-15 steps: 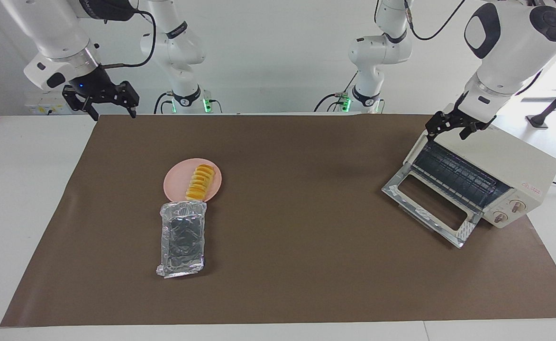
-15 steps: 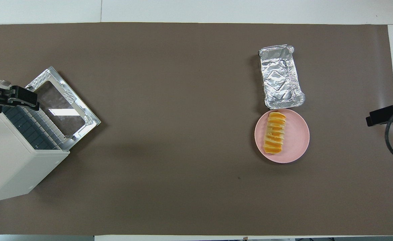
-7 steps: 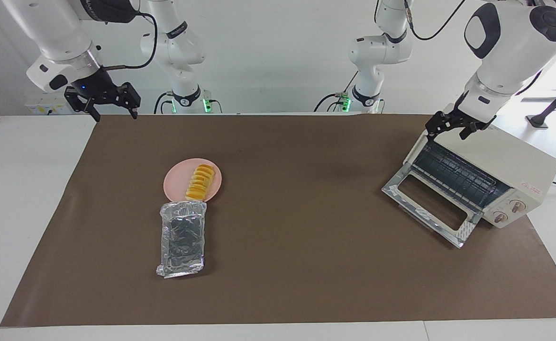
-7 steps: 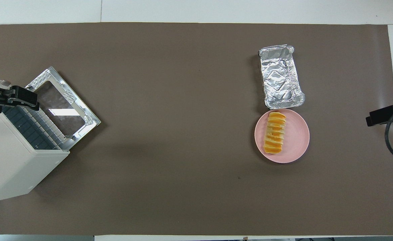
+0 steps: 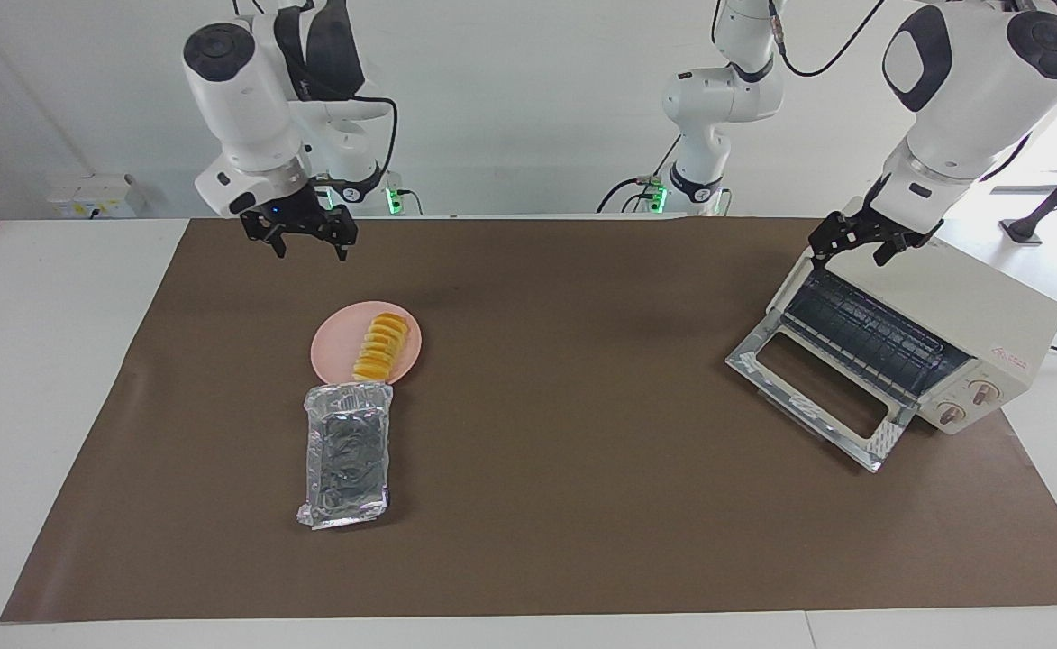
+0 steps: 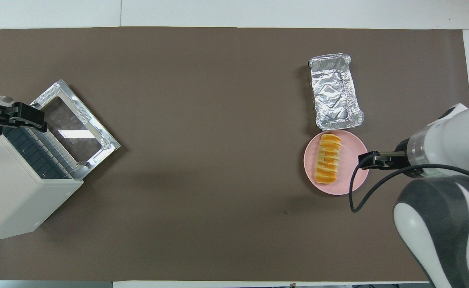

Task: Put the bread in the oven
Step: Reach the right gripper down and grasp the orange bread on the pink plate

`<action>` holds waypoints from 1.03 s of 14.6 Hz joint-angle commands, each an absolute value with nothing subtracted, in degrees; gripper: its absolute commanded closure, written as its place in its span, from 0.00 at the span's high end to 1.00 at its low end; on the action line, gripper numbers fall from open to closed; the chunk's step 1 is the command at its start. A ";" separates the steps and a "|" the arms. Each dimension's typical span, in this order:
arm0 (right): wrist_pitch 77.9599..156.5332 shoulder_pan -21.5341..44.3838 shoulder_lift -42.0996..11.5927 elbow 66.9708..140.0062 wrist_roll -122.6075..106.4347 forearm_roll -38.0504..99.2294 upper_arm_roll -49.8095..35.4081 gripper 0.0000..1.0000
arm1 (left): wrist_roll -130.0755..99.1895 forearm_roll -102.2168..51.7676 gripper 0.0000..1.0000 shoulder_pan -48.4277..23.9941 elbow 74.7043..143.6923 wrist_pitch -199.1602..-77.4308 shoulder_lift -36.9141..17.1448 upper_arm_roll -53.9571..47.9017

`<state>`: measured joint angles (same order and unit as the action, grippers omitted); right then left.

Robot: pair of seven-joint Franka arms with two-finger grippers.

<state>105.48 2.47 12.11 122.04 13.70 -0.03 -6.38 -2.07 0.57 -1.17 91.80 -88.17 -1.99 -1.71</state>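
While the bread [image 5: 380, 349] lies on the plate [image 5: 334, 347], the tray [image 5: 348, 455] touches that plate's rim. Right gripper [image 5: 303, 242], fingers wide and empty, has swung in from the mat's [image 5: 582, 505] corner. Left gripper [image 5: 861, 243], wide, hovers over the oven [image 5: 970, 315], door down.

Overhead, bread [image 6: 328, 158] runs lengthwise away from the robots; the right arm covers the plate's [image 6: 354, 176] edge.

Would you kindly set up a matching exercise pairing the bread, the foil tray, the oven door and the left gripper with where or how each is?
1. bread
2. foil tray
3. oven door
4. left gripper

A. folded down open
B. lying on the pink plate
C. over the oven
D. empty, beside the plate

Pairs: 1-B, 2-D, 3-A, 4-C
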 commanded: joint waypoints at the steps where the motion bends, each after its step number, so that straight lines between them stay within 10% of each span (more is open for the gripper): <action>1: 115.36 4.47 12.32 130.49 19.48 -0.26 -6.15 1.00 | -1.93 -0.09 1.00 -1.23 93.16 -88.15 -0.44 -1.49; 15: 142.11 7.03 -4.13 134.30 26.10 -0.79 -6.15 1.00 | -1.93 -0.09 1.00 -1.14 93.08 -88.15 -0.44 -1.49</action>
<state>140.42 7.05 -3.11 134.16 25.47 -0.03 -5.87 -2.07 0.57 -1.17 91.80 -88.17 -1.99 -1.70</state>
